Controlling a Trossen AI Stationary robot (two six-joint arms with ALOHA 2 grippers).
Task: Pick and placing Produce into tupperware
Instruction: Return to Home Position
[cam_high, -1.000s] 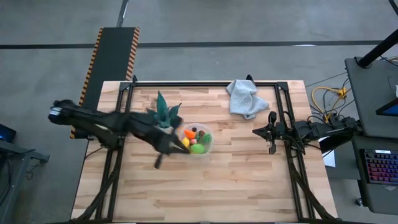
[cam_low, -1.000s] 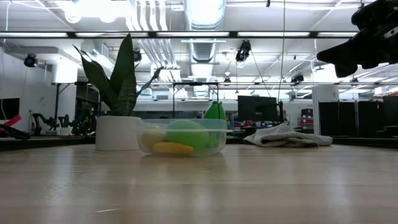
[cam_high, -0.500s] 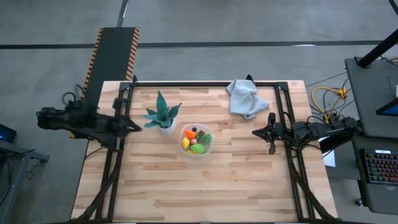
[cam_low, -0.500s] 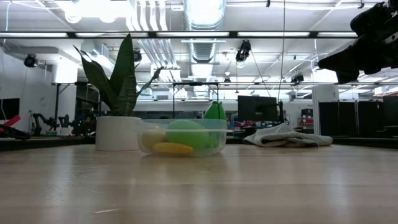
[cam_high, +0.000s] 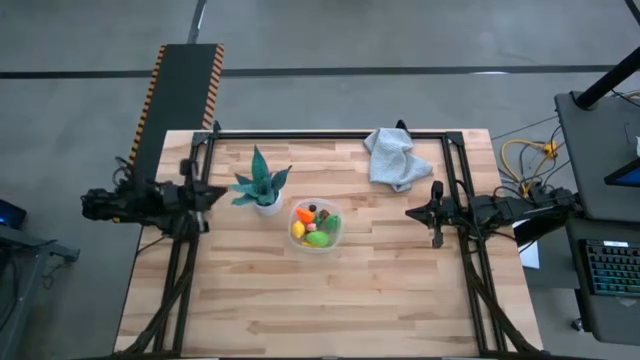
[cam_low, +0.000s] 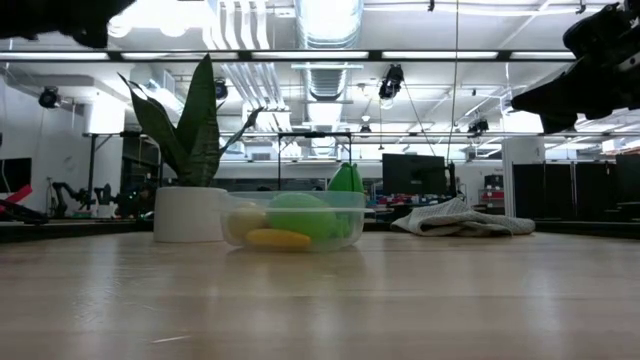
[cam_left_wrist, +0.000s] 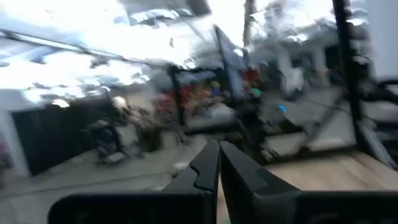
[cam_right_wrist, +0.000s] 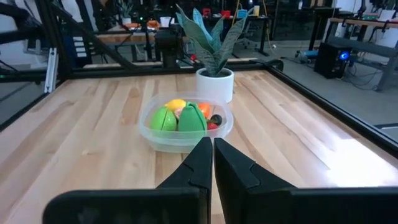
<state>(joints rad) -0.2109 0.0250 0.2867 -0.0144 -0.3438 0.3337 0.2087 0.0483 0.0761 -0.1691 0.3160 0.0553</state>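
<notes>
The tupperware (cam_high: 316, 227), a small clear tub, stands on the table's middle and holds the produce (cam_high: 312, 228): green, yellow, orange and dark pieces, which the right wrist view also shows (cam_right_wrist: 184, 116). In the low view the tub (cam_low: 294, 220) rests flat on its base. My left gripper (cam_high: 207, 195) is shut and sits raised over the table's left edge, left of the plant. My right gripper (cam_high: 410, 212) is shut too and hovers near the right edge, pointing at the tub. In the wrist views both the left fingers (cam_left_wrist: 219, 147) and the right fingers (cam_right_wrist: 211, 142) are shut on nothing.
A spiky teal plant in a white pot (cam_high: 262, 187) stands just left of and behind the tub. A pale grey cloth (cam_high: 395, 157) lies bunched near the far right corner. Black frame rails (cam_high: 330, 135) run along the far, left and right edges. Bare wood lies toward the near edge.
My left gripper has drawn back from beside the tub to the table's left edge, past the plant, and the arm has folded back. The tub and the produce have stayed in place. The right arm has kept still.
</notes>
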